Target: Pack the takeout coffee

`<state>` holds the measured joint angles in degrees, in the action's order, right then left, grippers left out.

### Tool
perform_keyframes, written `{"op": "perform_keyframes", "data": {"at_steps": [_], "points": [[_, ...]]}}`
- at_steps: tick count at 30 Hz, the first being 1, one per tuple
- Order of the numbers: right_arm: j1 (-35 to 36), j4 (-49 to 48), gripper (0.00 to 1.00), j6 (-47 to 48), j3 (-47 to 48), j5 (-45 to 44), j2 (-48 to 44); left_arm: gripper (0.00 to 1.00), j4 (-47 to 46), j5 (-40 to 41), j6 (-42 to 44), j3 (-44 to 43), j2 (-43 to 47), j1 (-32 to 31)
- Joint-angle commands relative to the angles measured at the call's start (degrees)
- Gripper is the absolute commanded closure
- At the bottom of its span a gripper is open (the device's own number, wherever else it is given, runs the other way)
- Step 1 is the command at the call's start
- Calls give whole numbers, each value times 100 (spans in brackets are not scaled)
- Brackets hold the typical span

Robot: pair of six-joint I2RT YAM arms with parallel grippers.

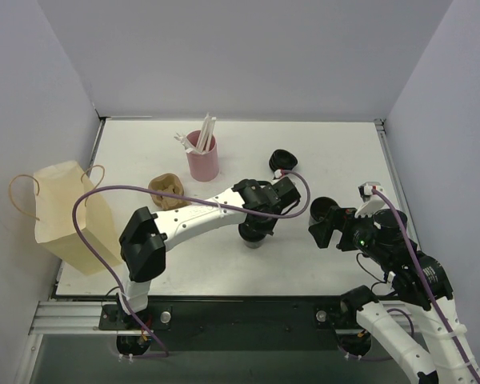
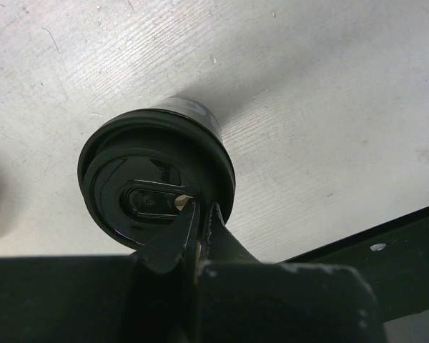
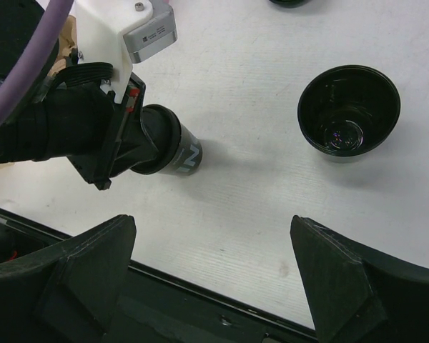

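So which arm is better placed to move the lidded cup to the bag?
Left. The left end effector, shut, rests on the lidded cup, and the bag stands on that side. The right end effector, open, hovers apart near the open cup.

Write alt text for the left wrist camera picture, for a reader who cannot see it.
A black coffee cup with its lid on stands on a white table, seen from above. The left pincer comes in from the bottom edge, fingers shut together, tips against the lid's near rim.
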<state>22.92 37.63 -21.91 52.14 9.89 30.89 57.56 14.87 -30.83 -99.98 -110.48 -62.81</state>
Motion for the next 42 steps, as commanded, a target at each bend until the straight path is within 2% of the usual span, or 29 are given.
{"op": "perform_keyframes", "data": {"at_steps": [1, 3, 10, 17, 22, 25, 30, 31, 36, 42], "points": [[-15, 17, 5, 90, 103, -110, 31, 90, 124, 112, 7, -355, -53, -21], [-15, 17, 5, 99, 103, -110, 31, 81, 141, 121, 7, -373, -53, -30], [-15, -1, 5, 82, 103, -49, 118, 67, 19, -28, 42, -434, 131, -30], [-15, -45, 5, -23, 104, 21, 171, 60, -8, -64, 16, -425, 333, -21], [-15, -501, 5, -348, 7, 469, 443, 55, -52, 217, -90, -277, 851, 75], [-15, -1019, 5, -559, -142, 812, 811, 52, -394, 104, -151, 267, 1413, 303], [2, -1915, 6, -718, -143, 1620, 1961, 49, -1474, -669, -169, 1884, 2529, 1049], [11, -2021, 6, -718, -117, 1665, 2147, 49, -1658, -983, -186, 2173, 2696, 1182], [20, -2304, 6, -490, 172, 1955, 3455, 45, -2723, -1452, -134, 3580, 3690, 1700], [29, -2172, 8, 11, 428, 2333, 4520, 43, -2864, -1628, 7, 3951, 4086, 1912]]}}
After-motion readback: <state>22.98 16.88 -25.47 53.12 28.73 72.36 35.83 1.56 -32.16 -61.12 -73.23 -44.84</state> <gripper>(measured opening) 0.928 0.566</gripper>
